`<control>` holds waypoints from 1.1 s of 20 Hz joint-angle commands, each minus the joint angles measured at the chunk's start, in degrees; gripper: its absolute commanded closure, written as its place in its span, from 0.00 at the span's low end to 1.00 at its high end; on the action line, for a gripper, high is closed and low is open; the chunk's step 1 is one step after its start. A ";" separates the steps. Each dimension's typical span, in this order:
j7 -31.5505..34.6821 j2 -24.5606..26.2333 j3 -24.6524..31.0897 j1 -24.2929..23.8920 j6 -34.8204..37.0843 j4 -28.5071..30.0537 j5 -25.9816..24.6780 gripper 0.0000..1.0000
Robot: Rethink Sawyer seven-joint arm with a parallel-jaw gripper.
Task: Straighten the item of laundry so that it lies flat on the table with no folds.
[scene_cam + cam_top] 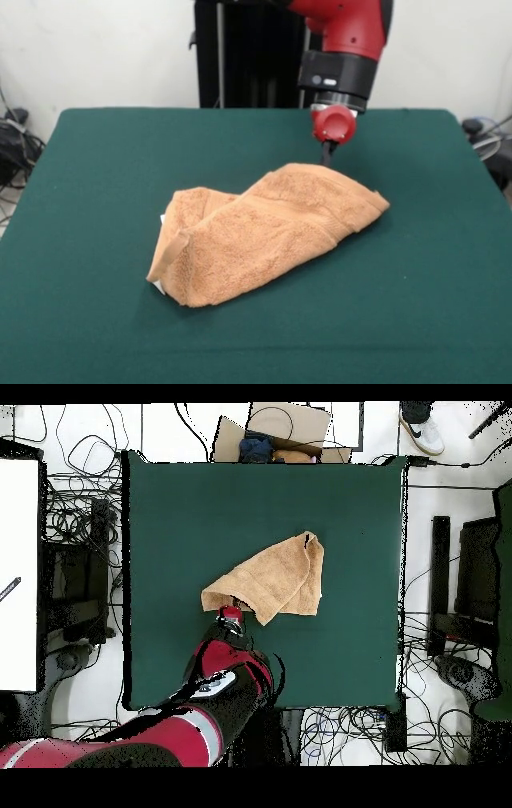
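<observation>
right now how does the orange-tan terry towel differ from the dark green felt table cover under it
The orange-tan terry towel is bunched and folded over itself, with raised humps; the dark green felt table cover lies flat and smooth. The towel is small, covering only a patch near the middle; the cover spans the whole tabletop. Its pile looks fluffy, the cover's short. Both are cloth.

You see the orange-tan terry towel (268, 232) lying folded over and bunched near the middle of the green surface (104, 176).

The claw (326, 157) tips vanish behind the towel (268, 232), so no telling how they're set. Bench (96, 208) front edge is cropped off, and the towel's folds hide its underside.
</observation>
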 commanded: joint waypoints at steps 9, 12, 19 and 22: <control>11.29 0.50 5.38 -0.45 4.13 -4.81 -1.19 0.00; 11.25 0.16 5.32 -0.44 4.42 -4.62 -1.31 0.00; 11.95 0.35 5.25 1.07 4.26 -3.83 0.51 0.00; 12.06 -0.13 5.12 1.62 4.97 -3.59 1.07 0.00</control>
